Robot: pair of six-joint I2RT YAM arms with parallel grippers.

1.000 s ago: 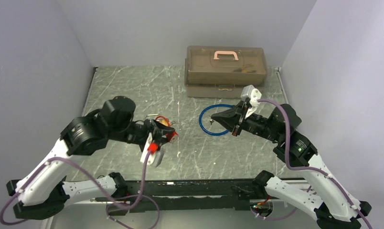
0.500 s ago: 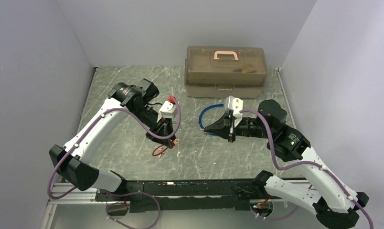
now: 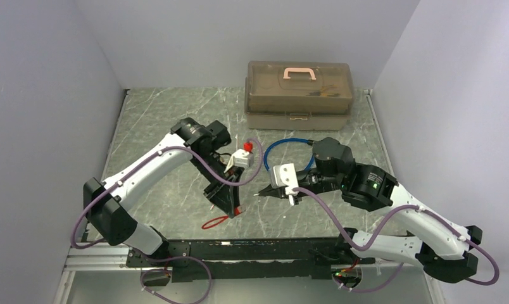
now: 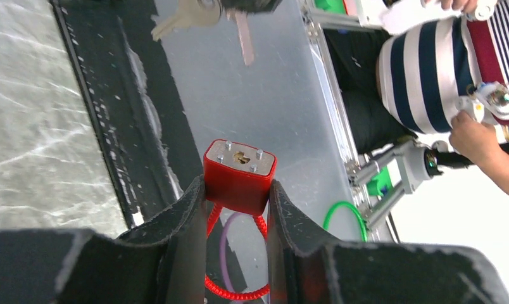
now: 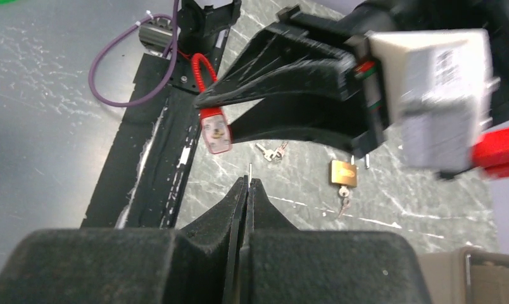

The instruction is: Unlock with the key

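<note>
My left gripper (image 3: pixel 232 208) is shut on a red padlock (image 4: pixel 239 174), held off the table with its keyhole face pointing away from the wrist. Its red cable shackle (image 3: pixel 214 223) hangs below. In the right wrist view the padlock (image 5: pixel 215 133) sits between the left fingers (image 5: pixel 271 82). My right gripper (image 3: pixel 263 192) is shut on a thin silver key (image 5: pixel 249 171), whose blade tip sticks out past the fingertips. The key (image 4: pixel 244 38) points toward the padlock with a short gap between them. A second key (image 4: pixel 176 19) dangles beside it.
A brass padlock (image 5: pixel 344 172) with a key in it and small loose keys (image 5: pixel 271 151) lie on the marble table. A blue cable loop (image 3: pixel 283 144) lies behind the right arm. A brown toolbox (image 3: pixel 299 95) stands at the back. The black front rail (image 3: pixel 239 248) is near.
My left gripper has swung toward the front edge, carrying the red padlock off the table. My right gripper has moved left and nearer, bringing the key close to the padlock.
</note>
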